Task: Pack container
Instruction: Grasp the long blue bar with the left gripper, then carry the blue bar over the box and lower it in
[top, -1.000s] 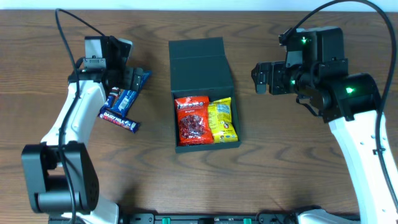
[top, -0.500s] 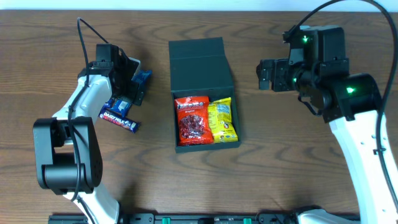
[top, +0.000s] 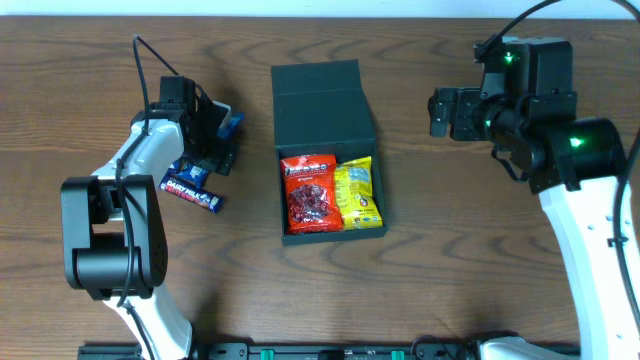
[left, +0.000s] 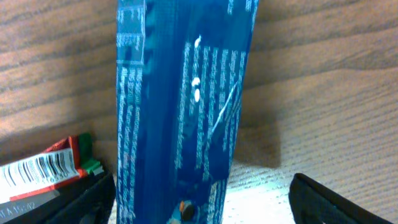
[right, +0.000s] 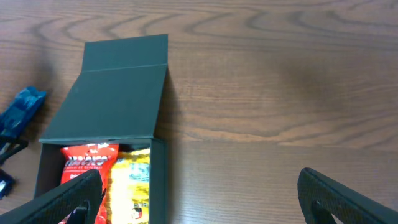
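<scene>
the container (top: 335, 236) sits at the centre of the counter (top: 480, 270) in the overhead view, with its flat lid (top: 320, 105) folded back toward the top of the frame and its low-walled tray open below. packing looks partly done. a red packet (top: 308, 193) and a yellow packet (top: 358, 195) already lie side by side in the tray and fill most of its floor. more snacks wait outside it at the left of the frame: a blue packet (left: 180, 112), a purple bar (top: 190, 193) and a barcoded wrapper (left: 43, 171). these have yet to go in, and the lid has yet to be shut.

the left hand (top: 220, 140) is down over the blue packet with its fingers wide. they straddle the wrapper rather than pinch it, and the finger at the lower right of the wrist view stands clear of the foil. the right hand (top: 438, 112) hangs above bare wood at the upper right, spread wide and holding nothing.

the container is matte, dark green-grey card, stiff and square-edged, with a crisp hinge fold. the packets are glossy film, soft and crinkled. the blue one is long and narrow, covered in fine white print, and catches the light along its creases. the counter is dark brown wood grain, smooth and faintly reflective.
</scene>
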